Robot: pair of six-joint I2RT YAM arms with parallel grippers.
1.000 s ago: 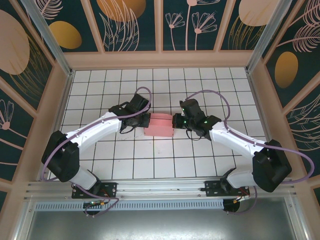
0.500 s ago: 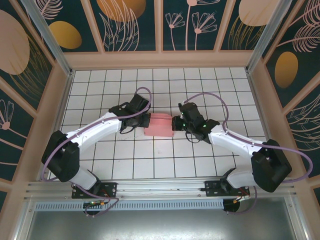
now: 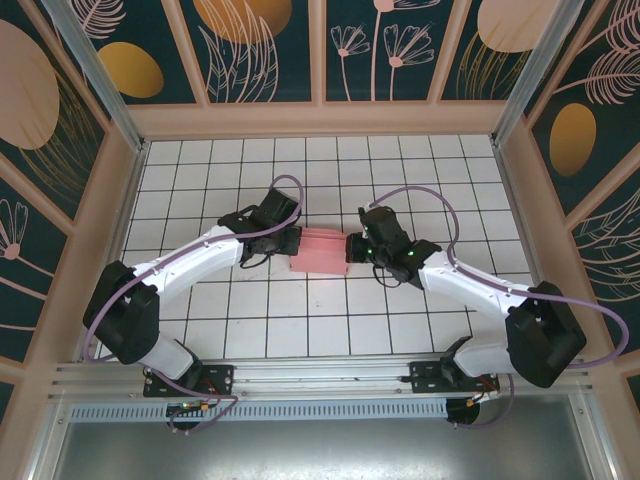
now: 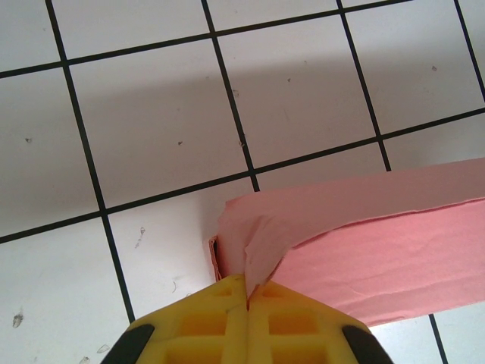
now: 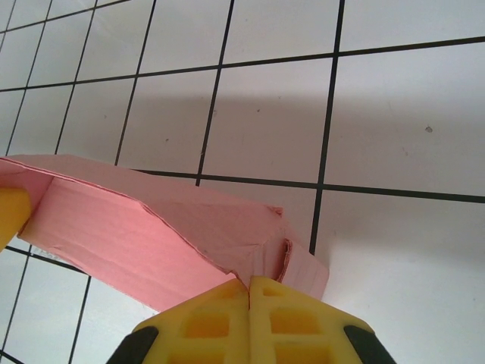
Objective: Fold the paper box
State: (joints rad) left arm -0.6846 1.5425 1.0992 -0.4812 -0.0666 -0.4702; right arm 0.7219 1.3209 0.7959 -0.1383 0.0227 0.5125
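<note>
Creased, thin-card paper box (image 3: 318,251) sits pinched between left tool (image 4: 247,294) and right tool (image 5: 249,288).

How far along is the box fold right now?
Done: the paper box is already collapsed into a small rectangle above the table. In hand: left tool and right tool each pinch one end. Left: the ends look untucked, so closing them likely remains.

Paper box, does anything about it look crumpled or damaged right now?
Yes, slightly. The paper box is wrinkled at the corner pinched in the left gripper, whose jaws are closed on it. The end held by the right gripper is creased and rough-edged too.
</note>
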